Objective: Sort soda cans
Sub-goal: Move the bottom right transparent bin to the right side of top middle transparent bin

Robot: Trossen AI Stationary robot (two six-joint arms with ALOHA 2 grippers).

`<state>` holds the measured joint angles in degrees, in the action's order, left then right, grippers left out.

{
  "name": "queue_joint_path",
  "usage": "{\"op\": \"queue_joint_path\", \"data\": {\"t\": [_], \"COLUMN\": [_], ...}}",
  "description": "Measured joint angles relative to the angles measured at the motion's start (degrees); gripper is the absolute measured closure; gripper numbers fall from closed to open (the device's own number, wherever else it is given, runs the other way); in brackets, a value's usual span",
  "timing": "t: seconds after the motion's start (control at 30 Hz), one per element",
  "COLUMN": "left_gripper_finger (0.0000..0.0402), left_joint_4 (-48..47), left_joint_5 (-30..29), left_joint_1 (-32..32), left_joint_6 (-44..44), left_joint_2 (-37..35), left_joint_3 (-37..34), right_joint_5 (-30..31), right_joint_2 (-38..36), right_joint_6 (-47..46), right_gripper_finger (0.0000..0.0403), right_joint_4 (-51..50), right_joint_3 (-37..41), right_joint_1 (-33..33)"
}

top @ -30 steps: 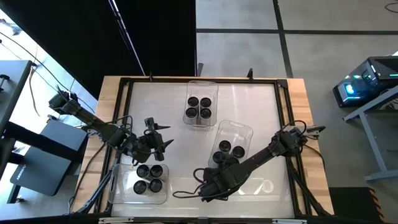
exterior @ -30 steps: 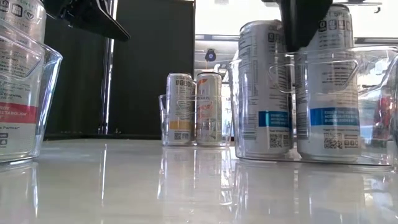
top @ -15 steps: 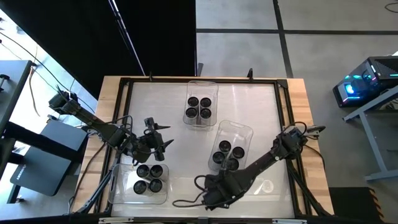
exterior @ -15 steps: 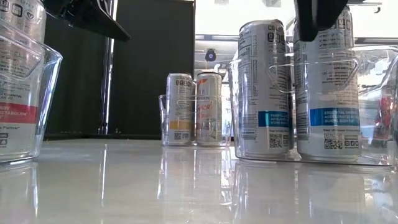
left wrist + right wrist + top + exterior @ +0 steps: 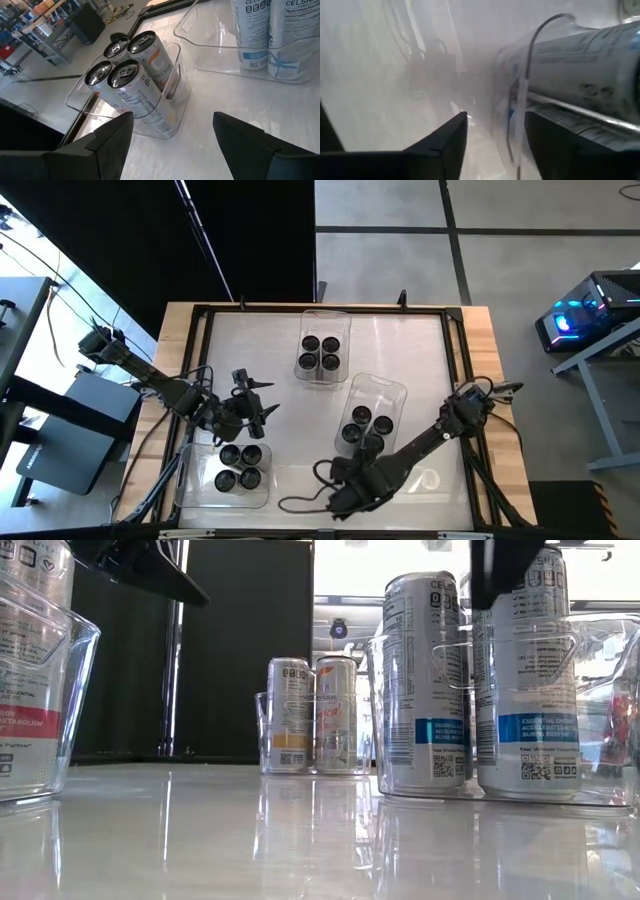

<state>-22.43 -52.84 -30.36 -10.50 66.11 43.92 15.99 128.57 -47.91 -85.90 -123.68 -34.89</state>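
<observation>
The soda cans stand upright in three clear bins. Several are in the far bin point(image 5: 325, 317), several in the near-left bin point(image 5: 195, 480), and a few point(image 5: 365, 423) in the right-hand bin point(image 5: 378, 390). My left gripper point(image 5: 258, 408) hangs open and empty above the table just beyond the near-left bin. Its wrist view faces the far bin's cans point(image 5: 130, 75). My right gripper point(image 5: 366, 452) is open at the right-hand bin's near end. The bin's clear wall point(image 5: 517, 120) and a can point(image 5: 580, 55) show just past its fingers. In the low view it hangs over the can point(image 5: 525, 690).
The dark frame rail point(image 5: 325, 308) runs round the white table top. Bare table lies between the three bins and along the near edge. Cables trail from both arms at the near corners.
My right gripper has drawn back a little from the cans in the right-hand bin, toward the table's near edge, and has risen slightly in the low view. The cans and bins stand as before.
</observation>
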Motion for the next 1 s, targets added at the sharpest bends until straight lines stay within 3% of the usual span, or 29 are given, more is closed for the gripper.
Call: {"op": "queue_joint_path", "data": {"t": [0.13, 0.3, 0.63, 0.8, 1.0], "left_gripper_finger": [0.0133, 0.0133, 0.0133, 0.0133, 0.0133], "left_joint_4": [0.01, -0.01, -0.03, -0.08, -0.04], "left_joint_5": [0.0, 0.0, 0.13, 0.39, 0.43], "left_joint_1": [0.0, 0.0, -0.03, -0.03, -0.03], "left_joint_6": [0.0, -0.01, -0.94, -0.94, -1.28], "left_joint_2": [0.0, 0.0, 0.0, 0.0, 0.0], "left_joint_3": [0.0, 0.0, 0.0, 0.0, 0.0], "right_joint_5": [-0.13, 0.11, -1.97, -0.01, 0.8], "right_joint_2": [0.0, 0.0, -0.47, -0.29, -0.15], "right_joint_6": [-2.24, -3.52, -4.66, -4.79, -2.81], "right_gripper_finger": [0.0178, 0.018, 0.0264, 0.0301, 0.0376], "right_joint_4": [-0.12, 0.28, 4.72, 3.01, 1.17], "right_joint_3": [0.0, 0.0, 5.77, 5.61, 5.46], "right_joint_1": [1.85, 2.8, 2.29, 1.7, 0.91]}}
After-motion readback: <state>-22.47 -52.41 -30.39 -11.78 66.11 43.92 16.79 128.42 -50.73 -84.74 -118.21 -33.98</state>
